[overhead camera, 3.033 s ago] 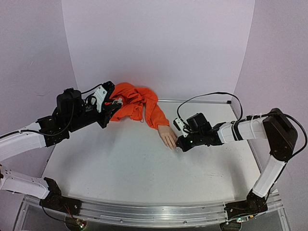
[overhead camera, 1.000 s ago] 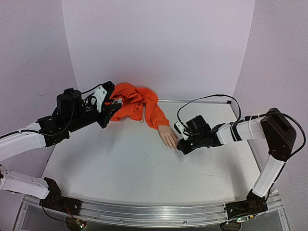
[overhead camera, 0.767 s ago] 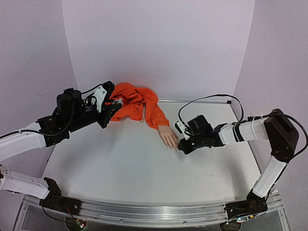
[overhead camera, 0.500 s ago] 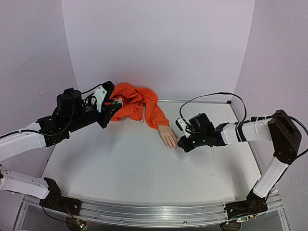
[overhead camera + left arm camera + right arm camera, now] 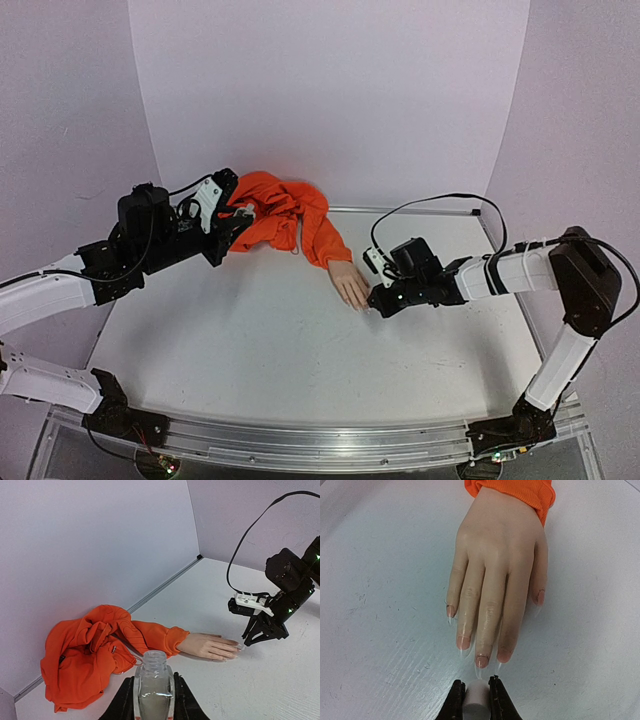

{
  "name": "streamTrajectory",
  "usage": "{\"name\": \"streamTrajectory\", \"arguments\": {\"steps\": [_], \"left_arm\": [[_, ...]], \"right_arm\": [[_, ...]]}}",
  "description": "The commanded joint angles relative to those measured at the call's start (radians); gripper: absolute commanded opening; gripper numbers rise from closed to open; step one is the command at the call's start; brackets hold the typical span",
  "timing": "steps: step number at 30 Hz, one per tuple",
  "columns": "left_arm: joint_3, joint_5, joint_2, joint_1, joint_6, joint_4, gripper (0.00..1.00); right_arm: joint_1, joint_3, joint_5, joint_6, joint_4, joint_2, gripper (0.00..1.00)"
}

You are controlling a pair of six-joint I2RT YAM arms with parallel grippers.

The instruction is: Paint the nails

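Note:
A flesh-coloured mannequin hand (image 5: 495, 565) lies flat, fingers pointing at my right gripper (image 5: 477, 690). That gripper is shut on a small white brush cap (image 5: 478, 700). The cap's front end sits just short of the middle finger's nail (image 5: 481, 661); the other nails (image 5: 463, 642) have long clear tips. From above, the right gripper (image 5: 374, 300) is at the fingertips of the hand (image 5: 350, 287). My left gripper (image 5: 153, 682) is shut on a clear open bottle (image 5: 152, 675), held upright back by the orange sleeve (image 5: 95, 645). From above, the left gripper (image 5: 232, 215) is at the back left.
The bunched orange sleeve (image 5: 285, 220) lies against the back wall. A black cable (image 5: 440, 200) loops above the right arm. Walls close the table (image 5: 280, 350) at the back and both sides.
The right gripper has made small shifts around the fingertips and sits slightly nearer the hand than a second ago. The left arm and the bottle have not moved.

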Motion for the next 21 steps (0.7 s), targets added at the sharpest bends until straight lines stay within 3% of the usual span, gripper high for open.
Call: {"name": "streamTrajectory", "arguments": {"steps": [1,21], "left_arm": [[0.012,0.002,-0.016,0.004,0.005,0.061,0.0],[0.014,0.001,-0.014,0.004,0.009,0.06,0.0]], "right_arm": [[-0.004,0.043,0.0,-0.001,0.028,0.019,0.0],[-0.005,0.056,0.015,0.001,0.047,0.043,0.0]]}}
